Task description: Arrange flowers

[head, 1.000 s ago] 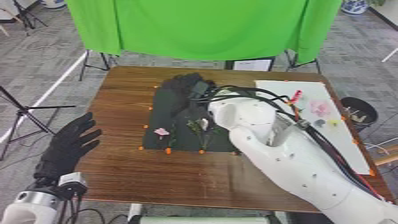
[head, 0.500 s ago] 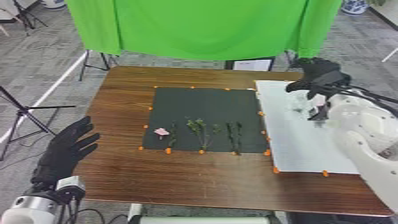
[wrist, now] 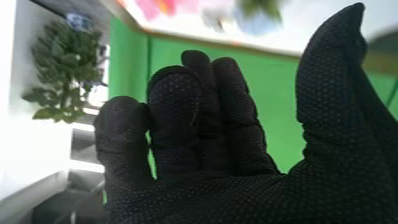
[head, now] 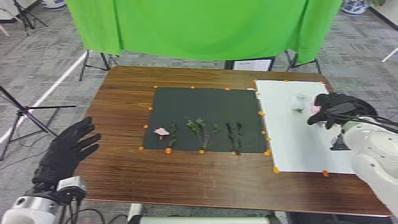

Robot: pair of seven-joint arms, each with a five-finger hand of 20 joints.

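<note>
Left hand [head: 64, 150]: hangs in its black glove at the near left edge of the table; fingers straight and a little spread, holding nothing.
Table [head: 187, 185]: spreads out in brown wood, carrying a black mat [head: 204, 102] and, just right of that, a white sheet [head: 298, 152].
Orange markers [head: 168, 150]: dot the edges of mat and sheet.
Stems [head: 202, 140]: lie separately on the near part of the mat; slender and green toward the left, leafy and branching in the middle, thin and dark green toward the right.
Pink flower [head: 161, 132]: lies near the mat's left edge, beside the leftmost stem.
Right hand [head: 346, 107]: is over the right part of the white sheet, beyond the flowers on the mat; in the right wrist view, fingers [wrist: 206, 110] nearly straight and empty, thumb set wide apart.
Sheet flowers [head: 298, 102]: lie toward the far part of the white sheet, pale and green, with a pink bloom [head: 315, 108] close by, partly hidden by the glove.
Green cloth [head: 195, 30]: hangs beyond the table's far edge.
</note>
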